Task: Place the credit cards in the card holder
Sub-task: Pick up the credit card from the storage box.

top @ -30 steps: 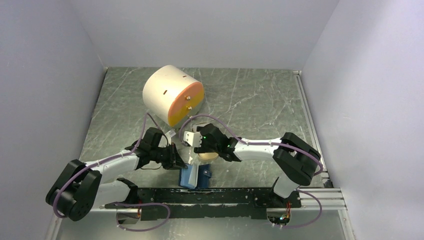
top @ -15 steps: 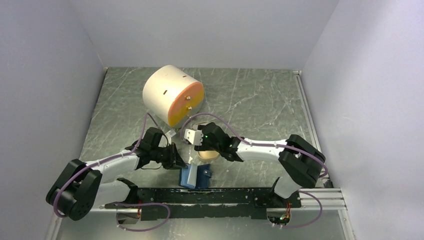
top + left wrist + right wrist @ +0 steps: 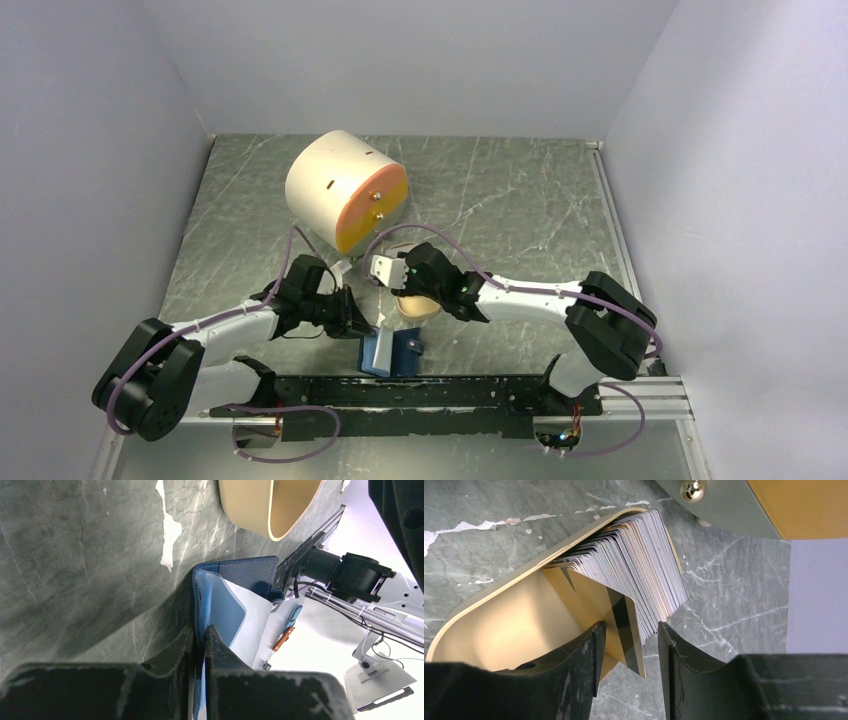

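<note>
Card holder (image 3: pixel 227 610) edge hidden between left gripper (image 3: pixel 200 632) fingers

Left gripper (image 3: pixel 200 635) jaws clamp one edge of the card holder (image 3: pixel 250 572).

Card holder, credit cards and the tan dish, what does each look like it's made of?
Card holder: probably leather or faux leather, matte dark blue with a stitched edge; lighter, smoother lining inside. Credit cards: thin rigid plastic, it seems, pale faces with a slight sheen. Tan dish: smooth, satin, uniform colour; plastic or glazed ceramic, can't tell.
</note>
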Robot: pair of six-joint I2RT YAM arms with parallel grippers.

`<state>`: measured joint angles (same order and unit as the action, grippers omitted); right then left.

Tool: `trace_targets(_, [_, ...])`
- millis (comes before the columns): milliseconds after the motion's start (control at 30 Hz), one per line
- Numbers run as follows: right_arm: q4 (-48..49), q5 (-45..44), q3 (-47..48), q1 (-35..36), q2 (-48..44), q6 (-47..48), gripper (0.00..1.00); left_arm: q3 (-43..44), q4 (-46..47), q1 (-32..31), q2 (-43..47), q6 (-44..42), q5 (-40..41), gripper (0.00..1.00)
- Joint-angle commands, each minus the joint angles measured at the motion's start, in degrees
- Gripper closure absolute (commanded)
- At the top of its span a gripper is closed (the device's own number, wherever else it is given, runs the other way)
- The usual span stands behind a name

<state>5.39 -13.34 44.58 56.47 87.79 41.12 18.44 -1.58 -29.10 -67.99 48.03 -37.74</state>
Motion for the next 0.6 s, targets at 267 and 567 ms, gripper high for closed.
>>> trace_targets(267, [-6.02, 1.52, 2.77, -0.44, -4.08, -2.68, 0.84, -0.08, 1.82, -0.65, -0.05, 0.58, -1.11, 0.91])
trace_targets(567, [-11.73, 10.21, 1.48, 0.79, -11.65, -9.75, 1.00, 2.04, -1.24, -0.85, 1.74, 0.87, -0.74, 0.91])
